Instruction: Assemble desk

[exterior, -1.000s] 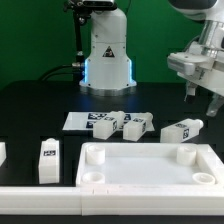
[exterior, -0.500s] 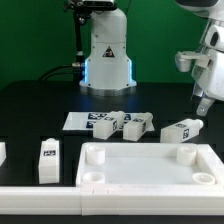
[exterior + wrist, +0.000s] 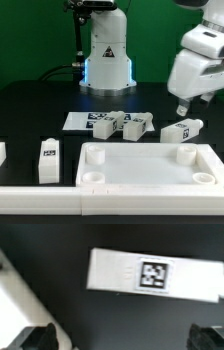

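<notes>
The desk slab (image 3: 150, 168) lies flat at the front, with round sockets at its corners. Several white tagged legs lie behind it: two by the marker board (image 3: 108, 124) (image 3: 137, 124), one at the exterior view's right (image 3: 183, 130), and one flat at the left (image 3: 47, 160). My gripper (image 3: 183, 106) hangs open and empty just above the right leg. In the wrist view that leg (image 3: 150, 276) lies ahead of the gripper (image 3: 124, 336), tag up. Both fingertips (image 3: 38, 336) are wide apart with nothing between them. The slab's edge (image 3: 18, 297) shows to one side.
The marker board (image 3: 78, 121) lies flat behind the slab. A long white border rail (image 3: 60, 196) runs along the front. Another white block (image 3: 2, 152) sits at the far left edge. The robot base (image 3: 107, 55) stands at the back.
The arm has turned the gripper, which has stayed close to the right leg. No part has moved.
</notes>
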